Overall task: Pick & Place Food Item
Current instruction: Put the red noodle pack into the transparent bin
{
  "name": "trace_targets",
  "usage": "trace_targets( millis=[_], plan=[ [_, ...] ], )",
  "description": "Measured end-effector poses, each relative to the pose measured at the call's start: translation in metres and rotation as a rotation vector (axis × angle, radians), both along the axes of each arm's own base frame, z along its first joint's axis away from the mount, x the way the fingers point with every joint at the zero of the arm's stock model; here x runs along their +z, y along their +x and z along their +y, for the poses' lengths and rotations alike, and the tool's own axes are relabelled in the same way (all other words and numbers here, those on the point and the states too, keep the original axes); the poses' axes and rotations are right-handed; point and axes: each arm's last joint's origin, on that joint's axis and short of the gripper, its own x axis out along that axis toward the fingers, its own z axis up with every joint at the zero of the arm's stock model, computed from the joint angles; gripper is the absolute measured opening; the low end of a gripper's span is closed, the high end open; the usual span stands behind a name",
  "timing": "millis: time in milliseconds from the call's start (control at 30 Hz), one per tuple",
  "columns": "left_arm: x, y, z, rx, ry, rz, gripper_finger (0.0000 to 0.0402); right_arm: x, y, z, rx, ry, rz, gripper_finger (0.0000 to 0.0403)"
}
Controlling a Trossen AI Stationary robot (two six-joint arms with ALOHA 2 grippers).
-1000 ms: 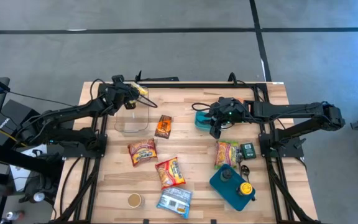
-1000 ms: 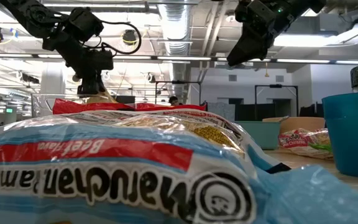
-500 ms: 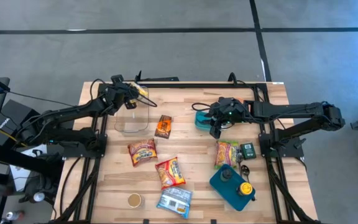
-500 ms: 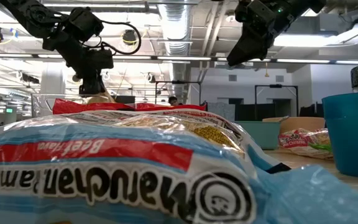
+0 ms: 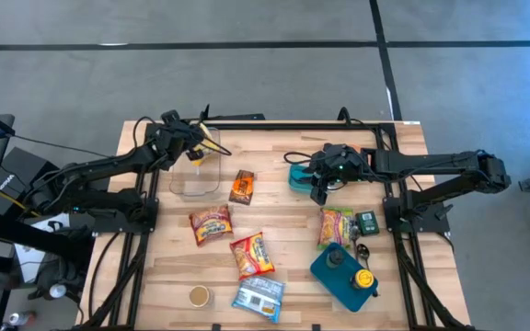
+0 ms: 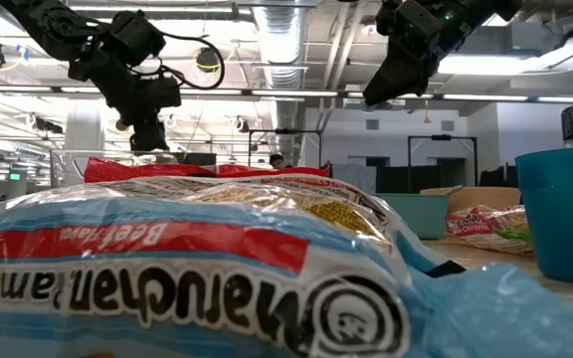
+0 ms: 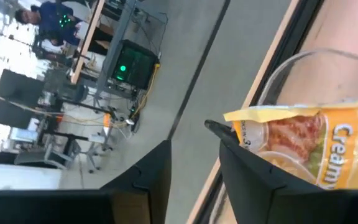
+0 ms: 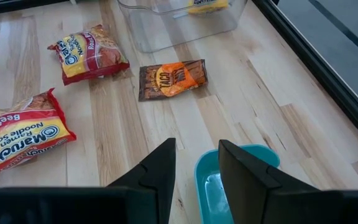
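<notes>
1. Yellow soup-mix packet (image 7: 316, 146), the task's food item: in the left wrist view it lies across the mouth of the clear plastic tub (image 5: 196, 175), apart from both dark fingers; the right wrist view shows its yellow edge inside the tub.
2. Left gripper (image 5: 194, 140): poised above the tub's far rim at the table's back-left, its fingers parted by a narrow gap and holding nothing.
3. Right gripper (image 5: 321, 187): hovers over the teal plastic bowl (image 8: 238, 180) right of centre, fingers narrowly parted, nothing between them.
4. Orange-and-brown taco seasoning packet (image 8: 171, 78): flat on the wooden slatted table (image 5: 283, 230), just beside the tub.
5. Red-and-yellow ramen packs (image 5: 211, 223), (image 5: 252, 255): lie nearer the table's front; a blue-and-white ramen pack (image 5: 259, 297) sits at the front edge and fills the low view.
6. Blue open bin holding a yellow-capped bottle and a dark-capped one: front-right, near a multicoloured snack bag (image 5: 335, 226).
</notes>
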Motion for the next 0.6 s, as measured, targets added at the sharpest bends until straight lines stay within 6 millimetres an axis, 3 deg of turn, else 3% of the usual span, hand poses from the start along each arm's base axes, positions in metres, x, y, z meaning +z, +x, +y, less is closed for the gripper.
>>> trace_targets(
  millis=[267, 600],
  plan=[
    [0.000, 0.003, -0.001, 0.014, -0.099, -0.291, 0.0119, 0.000, 0.000, 0.000, 0.000, 0.000, 0.001, 0.0115],
    [0.003, 0.012, -0.004, -0.095, -0.307, -0.634, 0.0093, 0.000, 0.000, 0.000, 0.001, 0.000, 0.004, 0.0115]
  ],
)
